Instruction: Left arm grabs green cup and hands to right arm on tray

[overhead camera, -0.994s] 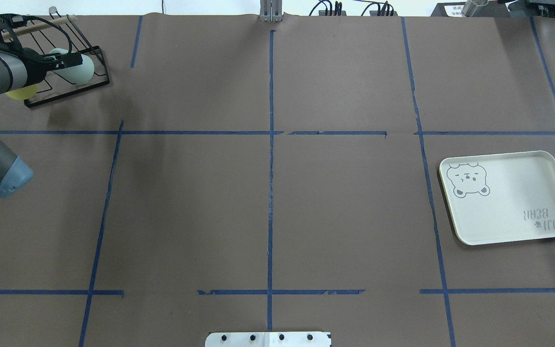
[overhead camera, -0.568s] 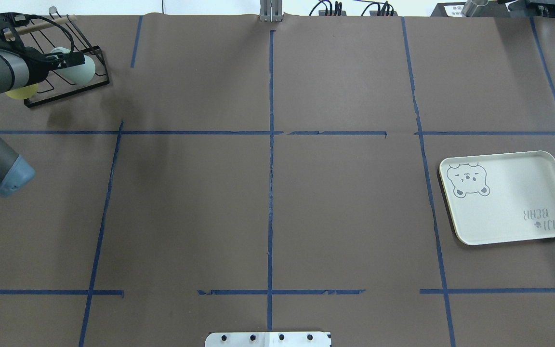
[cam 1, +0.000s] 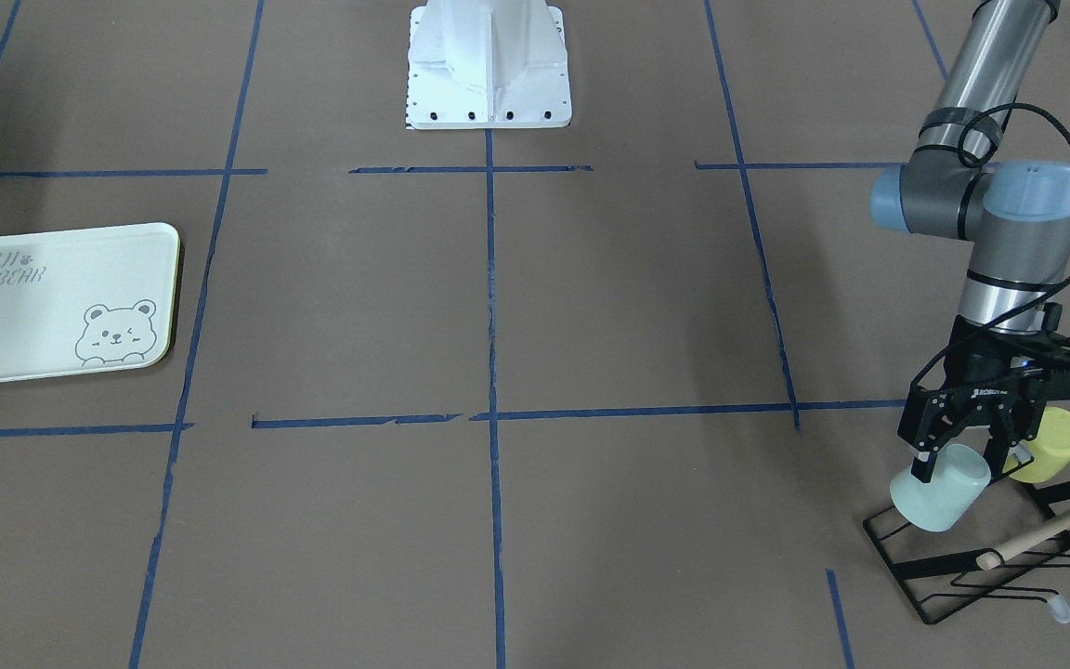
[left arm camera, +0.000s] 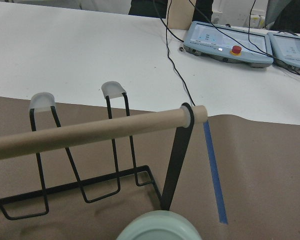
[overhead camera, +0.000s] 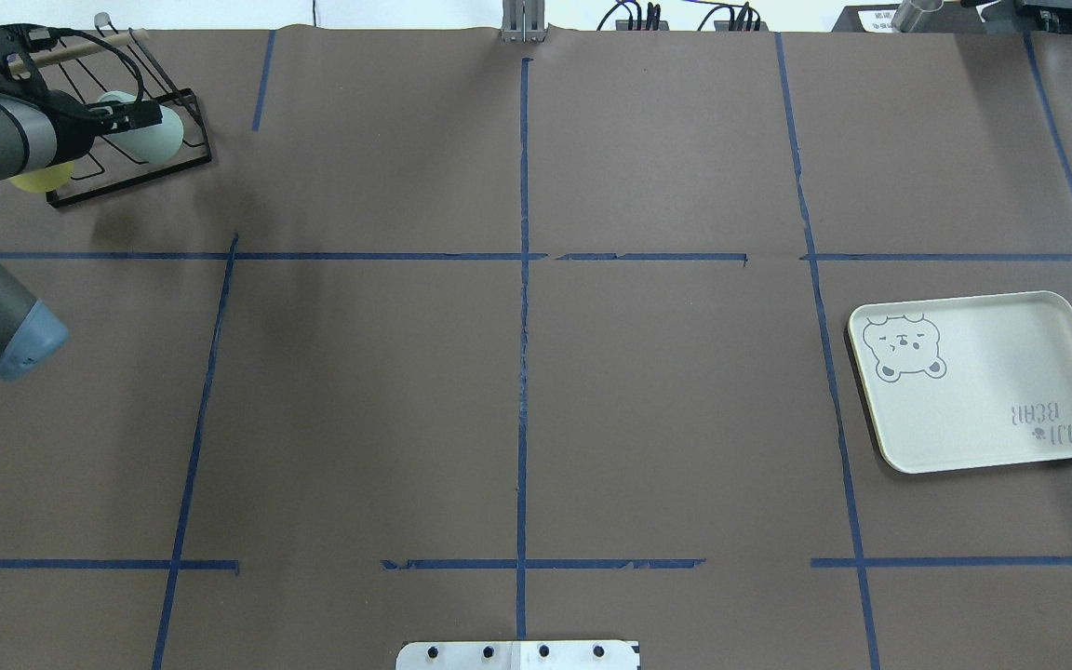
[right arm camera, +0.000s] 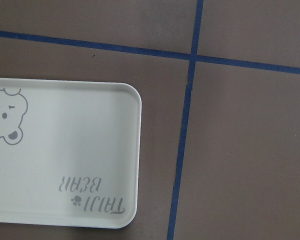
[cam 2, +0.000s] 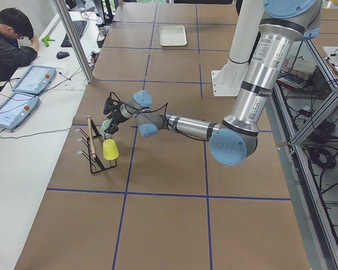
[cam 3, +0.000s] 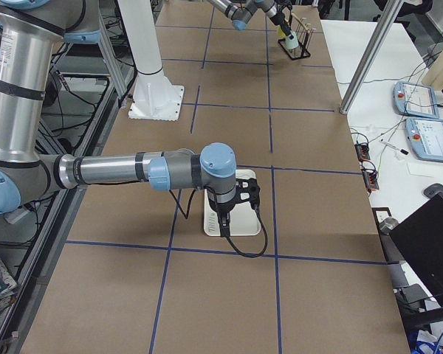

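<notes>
Currently the grab step is in hand; nothing has been handed over yet. The green cup is seen tilted on the black wire rack at the far left corner of the table, just beside a yellow cup and under a wooden rod. The left gripper is set down over the cup's base end, with one finger on either side of it. The fingers look to be against the cup walls, but whether it is truly pinched cannot be told. In the left wrist view only the cup's round end is shown at the bottom edge.

The right gripper is held over the tray, well apart from the cup. Its fingers are shown in the right side view only, and they are spread wide open.

Next, a firm pinch is probably needed, then the cup should be drawn up along its prong and clear of the rod before being carried across towards the tray side. The yellow cup could be knocked if the pull is made sideways.
</notes>
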Robot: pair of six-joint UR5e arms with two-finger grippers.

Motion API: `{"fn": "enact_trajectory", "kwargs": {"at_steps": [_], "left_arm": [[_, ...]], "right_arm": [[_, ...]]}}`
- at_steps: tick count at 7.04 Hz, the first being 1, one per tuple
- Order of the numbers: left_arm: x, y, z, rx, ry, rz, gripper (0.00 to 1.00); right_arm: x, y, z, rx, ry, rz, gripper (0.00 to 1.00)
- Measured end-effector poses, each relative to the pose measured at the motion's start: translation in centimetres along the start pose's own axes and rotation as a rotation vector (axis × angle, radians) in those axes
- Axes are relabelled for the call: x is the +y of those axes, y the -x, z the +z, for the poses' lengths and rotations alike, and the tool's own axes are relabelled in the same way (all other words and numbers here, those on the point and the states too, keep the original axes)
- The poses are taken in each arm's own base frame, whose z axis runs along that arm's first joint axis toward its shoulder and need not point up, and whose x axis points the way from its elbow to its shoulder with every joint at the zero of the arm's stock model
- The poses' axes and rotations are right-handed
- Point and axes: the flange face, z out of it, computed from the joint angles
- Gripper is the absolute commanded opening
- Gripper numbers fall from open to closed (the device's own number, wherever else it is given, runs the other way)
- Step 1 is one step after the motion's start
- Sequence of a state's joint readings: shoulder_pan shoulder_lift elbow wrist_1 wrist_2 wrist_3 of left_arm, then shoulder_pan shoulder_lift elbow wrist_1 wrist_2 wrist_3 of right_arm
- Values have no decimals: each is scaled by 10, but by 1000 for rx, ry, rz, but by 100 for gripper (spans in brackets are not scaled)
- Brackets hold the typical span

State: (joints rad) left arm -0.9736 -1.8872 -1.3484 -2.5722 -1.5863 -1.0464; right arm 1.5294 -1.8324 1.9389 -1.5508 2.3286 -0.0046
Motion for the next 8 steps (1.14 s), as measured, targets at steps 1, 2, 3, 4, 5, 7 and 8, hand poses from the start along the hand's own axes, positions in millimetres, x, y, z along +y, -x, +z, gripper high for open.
{"fn": "enact_trajectory", "kwargs": {"at_steps": [1,2,3,4,5,7,8], "left_arm": [[0,0,0,-5,3,0,41],[0,0,1,-12,7,0,28],[-1,0,0,-14,7,0,25],[-4,-2,-2,-11,3,20,25],[-7,-4,-7,-4,-1,60,25],[-35,-11,-34,17,22,86,25],[-61,-10,-59,18,38,75,25]], "right_arm": [[0,0,0,0,0,0,100],[0,0,0,0,0,0,100],[0,0,0,0,-1,-1,100],[0,0,0,0,-1,-1,100],[0,0,0,0,-1,-1,100],[0,0,0,0,-1,-1,100],[0,0,0,0,0,0,100]]}}
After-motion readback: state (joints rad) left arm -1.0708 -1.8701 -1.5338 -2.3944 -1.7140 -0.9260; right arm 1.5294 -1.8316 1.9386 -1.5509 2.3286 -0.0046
